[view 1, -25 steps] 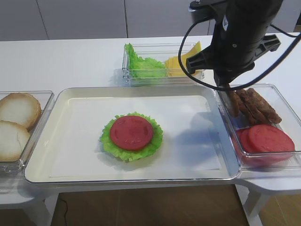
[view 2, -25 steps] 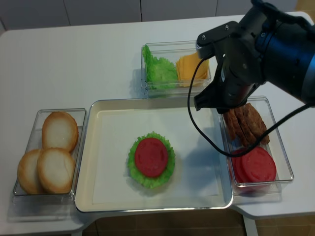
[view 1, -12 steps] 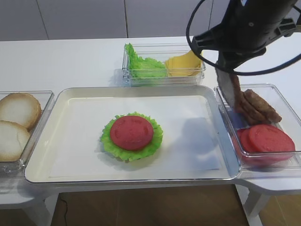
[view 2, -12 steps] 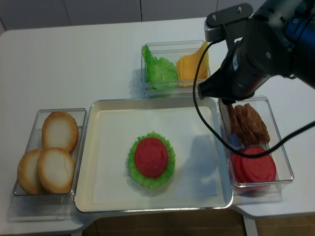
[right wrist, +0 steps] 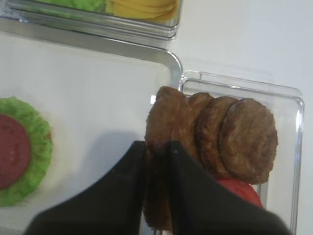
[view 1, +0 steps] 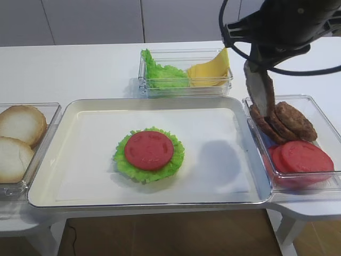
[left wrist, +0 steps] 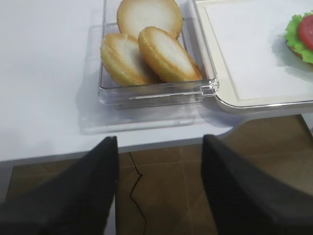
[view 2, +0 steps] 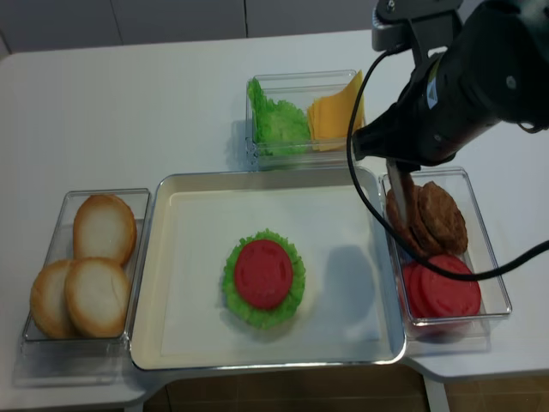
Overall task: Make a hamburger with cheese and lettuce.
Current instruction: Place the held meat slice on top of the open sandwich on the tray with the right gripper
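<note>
The hamburger (view 1: 149,153) is a red tomato disc on a frilly green leaf, in the middle of the white tray (view 1: 90,138); it also shows in the second high view (view 2: 263,276) and the right wrist view (right wrist: 14,156). My right gripper (right wrist: 156,147) is shut on a brown meat patty (right wrist: 166,117), held on edge above the left end of the patty box (view 1: 261,90). Cheese (view 1: 210,72) and lettuce (view 1: 162,74) lie in the far clear box. My left gripper (left wrist: 160,142) is open and empty over the table's front edge, near the buns.
Several more patties (view 1: 290,120) and tomato slices (view 1: 301,157) fill the clear box right of the tray. Three bun halves (view 2: 90,266) sit in a clear box left of the tray, also seen in the left wrist view (left wrist: 146,44). Brown floor lies below the table edge.
My right gripper has risen out of the patty box with one patty pinched in it and shifted slightly right. The hamburger and the left gripper have not moved.
</note>
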Action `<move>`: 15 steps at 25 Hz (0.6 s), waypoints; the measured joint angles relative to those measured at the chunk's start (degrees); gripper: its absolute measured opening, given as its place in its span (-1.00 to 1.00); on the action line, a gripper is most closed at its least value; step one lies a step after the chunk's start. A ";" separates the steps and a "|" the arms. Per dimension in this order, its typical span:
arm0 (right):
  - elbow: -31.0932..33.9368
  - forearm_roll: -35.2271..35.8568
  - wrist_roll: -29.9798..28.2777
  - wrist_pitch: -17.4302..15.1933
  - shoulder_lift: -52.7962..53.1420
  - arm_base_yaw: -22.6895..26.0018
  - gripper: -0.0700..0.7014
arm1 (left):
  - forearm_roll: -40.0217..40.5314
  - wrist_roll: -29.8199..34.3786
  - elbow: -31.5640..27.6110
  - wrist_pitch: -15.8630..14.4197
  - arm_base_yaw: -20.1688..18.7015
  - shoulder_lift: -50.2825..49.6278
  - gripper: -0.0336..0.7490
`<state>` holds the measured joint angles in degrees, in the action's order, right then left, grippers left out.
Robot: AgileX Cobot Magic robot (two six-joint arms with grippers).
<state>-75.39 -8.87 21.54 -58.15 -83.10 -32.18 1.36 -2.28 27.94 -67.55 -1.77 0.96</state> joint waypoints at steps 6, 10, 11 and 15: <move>0.00 4.33 -2.74 0.56 0.72 -3.67 -0.51 | 0.00 0.00 0.00 0.00 0.00 0.00 0.11; 0.00 4.55 -2.74 2.84 0.50 -8.02 -0.51 | 0.00 0.00 0.00 0.00 0.00 0.00 0.11; 0.00 4.55 -2.74 3.44 0.24 -9.03 -0.51 | 0.00 0.00 0.00 0.00 0.00 0.00 0.11; 0.00 2.24 -1.64 6.03 -3.15 -12.85 -0.52 | 0.00 0.00 0.00 0.00 0.00 0.00 0.11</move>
<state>-75.39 -6.63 19.90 -52.12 -86.26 -45.02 1.36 -2.28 27.94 -67.55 -1.77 0.96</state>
